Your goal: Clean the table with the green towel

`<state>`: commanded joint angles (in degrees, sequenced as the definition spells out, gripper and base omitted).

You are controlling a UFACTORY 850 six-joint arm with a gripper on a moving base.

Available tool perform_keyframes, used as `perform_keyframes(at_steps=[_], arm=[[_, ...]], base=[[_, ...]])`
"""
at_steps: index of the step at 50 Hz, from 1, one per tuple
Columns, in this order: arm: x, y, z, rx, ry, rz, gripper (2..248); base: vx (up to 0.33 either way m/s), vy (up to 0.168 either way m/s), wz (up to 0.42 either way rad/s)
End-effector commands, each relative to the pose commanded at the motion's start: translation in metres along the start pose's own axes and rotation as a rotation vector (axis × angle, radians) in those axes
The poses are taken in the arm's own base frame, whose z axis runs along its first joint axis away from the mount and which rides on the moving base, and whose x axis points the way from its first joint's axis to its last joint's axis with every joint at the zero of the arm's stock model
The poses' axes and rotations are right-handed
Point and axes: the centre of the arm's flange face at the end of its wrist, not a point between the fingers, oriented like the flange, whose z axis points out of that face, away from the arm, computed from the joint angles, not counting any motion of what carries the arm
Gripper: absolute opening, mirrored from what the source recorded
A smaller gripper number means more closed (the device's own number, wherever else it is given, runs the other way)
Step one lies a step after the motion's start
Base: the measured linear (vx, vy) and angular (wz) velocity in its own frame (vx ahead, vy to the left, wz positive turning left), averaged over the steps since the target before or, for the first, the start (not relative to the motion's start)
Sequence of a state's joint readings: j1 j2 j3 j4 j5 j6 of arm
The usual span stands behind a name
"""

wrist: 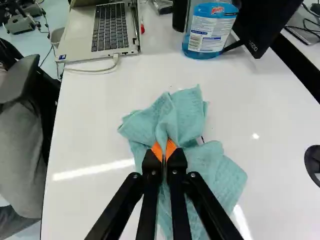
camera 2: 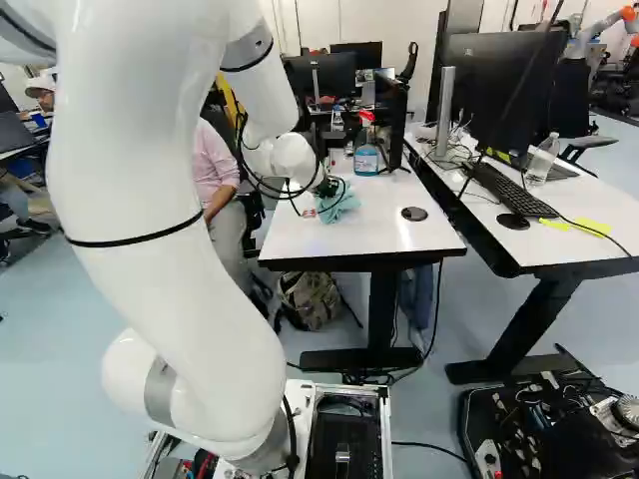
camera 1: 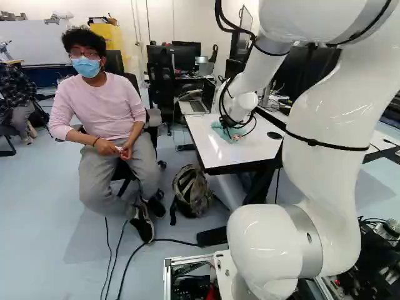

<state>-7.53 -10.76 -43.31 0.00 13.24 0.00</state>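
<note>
In the right base view my gripper [camera 2: 325, 189] is low over the white table [camera 2: 389, 236], at the green towel [camera 2: 340, 206]. The wrist view shows the gripper [wrist: 164, 151] shut on a fold of the towel [wrist: 186, 114], its orange pads pinching the cloth from both sides. The crumpled towel spreads ahead of the fingers and beneath them on the tabletop, part of it hidden by the fingers.
Ahead of the towel stand a blue spray bottle [wrist: 207, 30] and a laptop [wrist: 110, 30]. A round black disc [camera 2: 414, 214] lies on the table. A person [camera 1: 103, 119] sits close beside the table; a backpack [camera 1: 191, 190] rests on the floor.
</note>
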Motion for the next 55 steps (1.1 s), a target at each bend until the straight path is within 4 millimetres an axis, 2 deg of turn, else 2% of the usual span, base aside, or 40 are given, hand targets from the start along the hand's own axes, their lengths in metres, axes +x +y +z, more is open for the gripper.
perform_keyframes(at_steps=[22,55], arm=[[-0.023,0.019,-0.024,-0.030,-0.009,0.029,28],[-0.016,0.071,-0.017,-0.108,-0.006,0.105,28]], base=[[0.000,0.000,0.000],[0.000,0.000,0.000]])
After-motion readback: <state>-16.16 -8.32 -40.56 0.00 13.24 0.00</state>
